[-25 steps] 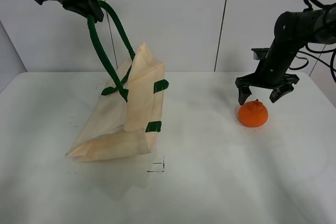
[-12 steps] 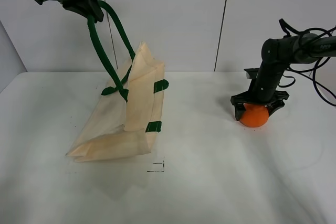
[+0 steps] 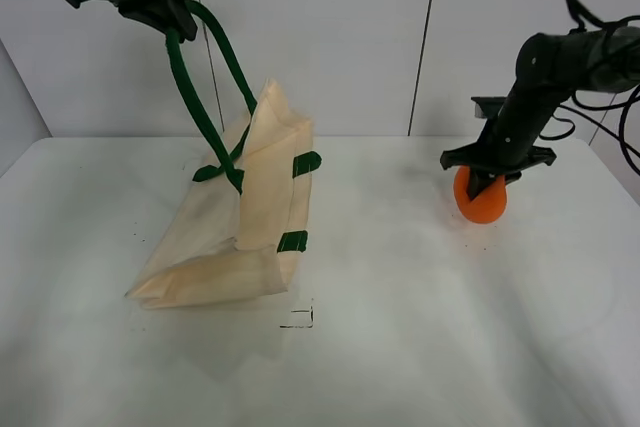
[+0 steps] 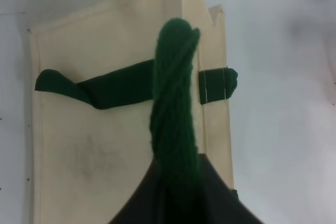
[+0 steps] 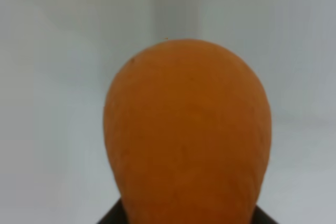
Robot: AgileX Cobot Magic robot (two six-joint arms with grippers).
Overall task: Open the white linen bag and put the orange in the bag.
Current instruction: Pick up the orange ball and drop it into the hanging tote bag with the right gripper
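Note:
The white linen bag (image 3: 235,227) stands tilted on the table at centre left, its mouth pulled up and partly open. My left gripper (image 3: 150,2) is shut on its dark green handle (image 3: 190,87) and holds it high above the bag. The left wrist view shows the handle (image 4: 176,103) running down to the bag (image 4: 94,145). My right gripper (image 3: 487,179) is shut on the orange (image 3: 480,199) and holds it just above the table at the right. The orange (image 5: 186,129) fills the right wrist view.
The white table (image 3: 400,327) spreads under both arms. A small black square mark (image 3: 298,318) lies on it just in front of the bag. A pale wall with a dark vertical seam (image 3: 425,37) stands behind.
My right gripper came down over the orange, shut on it, and has lifted it slightly off the table. The left gripper and bag have not moved.

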